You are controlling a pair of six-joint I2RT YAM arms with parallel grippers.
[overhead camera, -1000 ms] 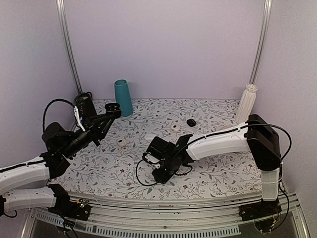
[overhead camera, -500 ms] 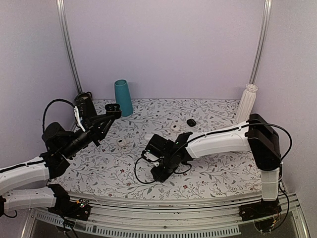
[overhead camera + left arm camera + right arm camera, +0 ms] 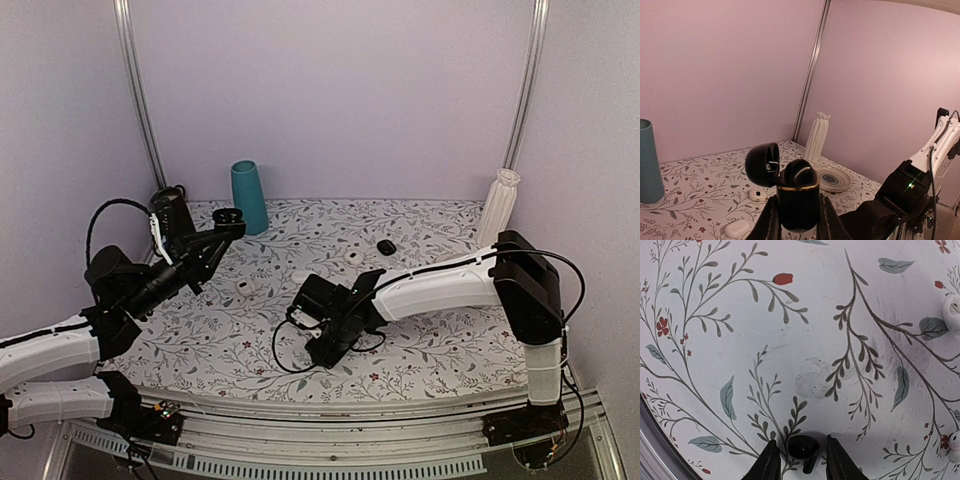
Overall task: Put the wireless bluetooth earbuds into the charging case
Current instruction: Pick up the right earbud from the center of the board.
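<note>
My left gripper (image 3: 798, 212) is shut on the black charging case (image 3: 797, 197) and holds it upright above the table's left side, where the top view also shows the case (image 3: 228, 217). Its hinged lid (image 3: 762, 164) stands open to the left. A dark rounded shape sits in the case's mouth; I cannot tell what it is. One black earbud (image 3: 803, 449) lies on the floral tabletop. My right gripper (image 3: 799, 460) stands low over it, open, a finger on each side with a small gap. In the top view the right gripper (image 3: 320, 350) hides this earbud.
A teal cup (image 3: 248, 196) stands at the back left and a white ribbed vase (image 3: 498, 207) at the back right. Two white cases (image 3: 245, 289) (image 3: 353, 256) and a black oval lump (image 3: 386, 246) lie mid-table. A grey ringed plate (image 3: 832, 178) lies near the vase.
My right gripper has shifted a little to the left over the table and its jaws have narrowed slightly. The left arm and the case have not moved.
</note>
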